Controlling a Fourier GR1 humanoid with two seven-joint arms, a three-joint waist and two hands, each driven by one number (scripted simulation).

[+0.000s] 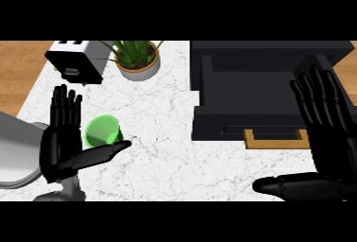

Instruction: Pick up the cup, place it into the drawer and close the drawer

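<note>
A translucent green cup (104,131) stands on the white marble counter (167,156) at the left. My left hand (61,137) is open right beside it, straight fingers along the cup's left side and the thumb reaching under its near side. A black drawer unit (241,90) sits at the right with its drawer open, and a wooden handle (275,140) shows on its near face. My right hand (327,137) is open in front of the drawer's right part, fingers pointing away and thumb stretched left, hiding part of the unit.
A white toaster (77,60) stands at the back left, next to a potted plant (137,57). Wooden floor (17,71) shows beyond the counter's left edge. My grey left forearm (17,151) enters from the lower left.
</note>
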